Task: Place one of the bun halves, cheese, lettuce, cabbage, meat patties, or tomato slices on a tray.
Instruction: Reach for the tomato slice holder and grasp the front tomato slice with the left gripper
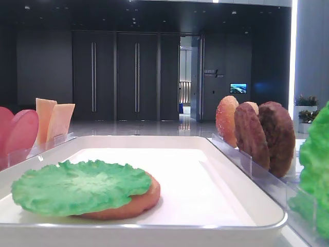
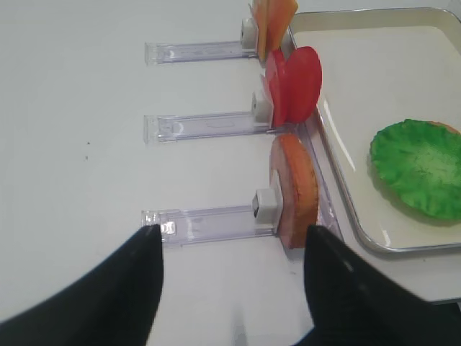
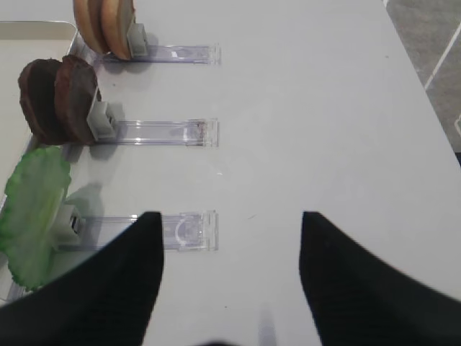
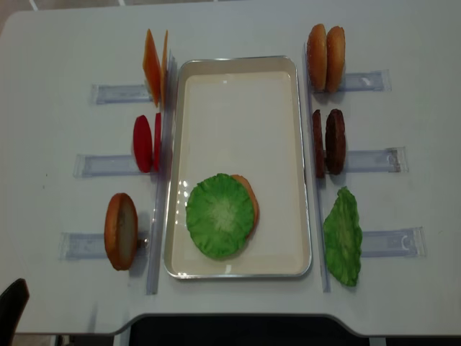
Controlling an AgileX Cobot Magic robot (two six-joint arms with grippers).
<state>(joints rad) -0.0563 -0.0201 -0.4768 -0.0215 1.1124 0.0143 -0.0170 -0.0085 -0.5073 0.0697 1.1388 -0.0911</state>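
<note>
The white tray (image 4: 238, 115) lies mid-table, holding a green lettuce leaf (image 4: 220, 215) on top of a bun half (image 4: 250, 198). Left of the tray, racks hold cheese (image 4: 153, 66), tomato slices (image 4: 146, 143) and one bun half (image 4: 121, 231) upright. On the right stand two bun halves (image 4: 325, 58), meat patties (image 4: 329, 141) and another lettuce leaf (image 4: 343, 236). Cabbage is out of view. My left gripper (image 2: 230, 234) hovers open and empty near the left bun half (image 2: 295, 189). Over bare table beside the right lettuce (image 3: 32, 209), my right gripper (image 3: 230, 216) is also open and empty.
Clear plastic racks (image 4: 108, 164) stick out sideways from each food item on both sides of the tray. The table's front edge (image 4: 238, 317) runs close below the tray. A dark floor shows past the table's right edge (image 3: 425, 65).
</note>
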